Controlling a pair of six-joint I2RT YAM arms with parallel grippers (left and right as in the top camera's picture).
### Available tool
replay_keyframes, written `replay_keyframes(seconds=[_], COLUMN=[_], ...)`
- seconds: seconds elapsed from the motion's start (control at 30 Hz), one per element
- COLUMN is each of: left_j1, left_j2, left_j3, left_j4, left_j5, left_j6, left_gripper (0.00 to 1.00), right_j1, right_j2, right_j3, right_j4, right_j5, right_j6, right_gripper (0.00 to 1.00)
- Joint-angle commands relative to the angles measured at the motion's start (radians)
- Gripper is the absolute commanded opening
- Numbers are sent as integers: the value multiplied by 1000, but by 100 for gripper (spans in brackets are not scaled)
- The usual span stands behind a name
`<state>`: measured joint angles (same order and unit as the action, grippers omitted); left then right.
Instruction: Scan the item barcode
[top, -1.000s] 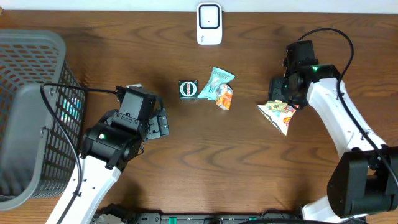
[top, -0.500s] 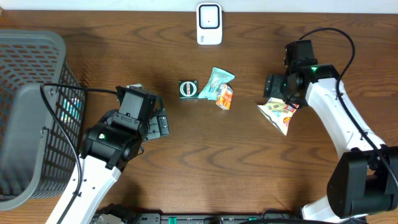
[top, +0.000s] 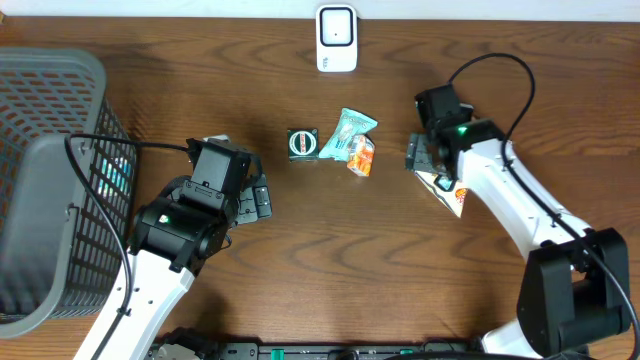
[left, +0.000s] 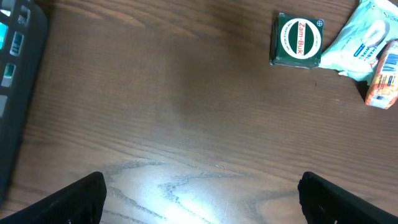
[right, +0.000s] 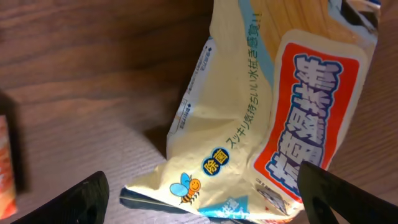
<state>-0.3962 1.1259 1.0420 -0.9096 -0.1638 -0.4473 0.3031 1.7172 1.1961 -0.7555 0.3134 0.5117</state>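
A yellow wet-wipe packet (right: 261, 118) with a red-and-blue label and a small bee lies flat on the wooden table. My right gripper (right: 202, 208) hangs just above its lower edge, open, with both fingers wide of the packet. From overhead the right gripper (top: 428, 162) covers the packet's (top: 453, 190) left corner. The white scanner (top: 337, 38) stands at the table's far edge. My left gripper (top: 258, 197) is open over bare wood, with nothing between its fingers (left: 74, 199).
A green Zam-Buk box (top: 302, 143), a teal packet (top: 353, 131) and a small orange item (top: 362, 157) lie mid-table; the box (left: 297, 41) also shows in the left wrist view. A grey mesh basket (top: 60, 75) fills the left side.
My right arm has swung left toward the middle of the table and its jaws have spread wider over the yellow packet. The left arm has not moved.
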Motion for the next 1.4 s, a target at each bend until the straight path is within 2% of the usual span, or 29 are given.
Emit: replay_keyframes(seconds=[0.0,0.2,0.3,0.4,0.53,0.7,0.8,0.93,1.07,1.17,1.37], left_j1=[3,3,3,3,3,3,3,3,3,3,3], left_j2=[4,4,4,4,4,4,4,4,4,4,4], left_j3=[4,4,4,4,4,4,4,4,4,4,4], left_j4=[-3,-3,-3,-3,-3,-3,-3,-3,-3,-3,-3], left_j5=[-17,-16,-17,-17,-17,-16,-16,-16,-16,-17,-16], left_j6=[2,2,2,2,2,2,2,2,2,2,2], left_gripper=[98,98,98,98,98,98,98,98,98,98,97], right_j1=[24,31,31,30,29,30,32,32,31,32,18], right_j2=[-13,-13,-13,-13,-13,-14,-14,-13,-13,-7,40], right_j3=[-48,-123,-130,-130,-128,-75,-6,7,-4,-6,-7], right_j4=[35,82,53,7,-63,-179,-182,-46,57,72,63], right_j5=[79,86,132,203,285,436,390,238,145,150,171], right_j6=[45,45,45,45,45,45,-22,-150,-177,-177,-203], right_gripper=[91,90,83,70,68,81,92,94,94,99,99])
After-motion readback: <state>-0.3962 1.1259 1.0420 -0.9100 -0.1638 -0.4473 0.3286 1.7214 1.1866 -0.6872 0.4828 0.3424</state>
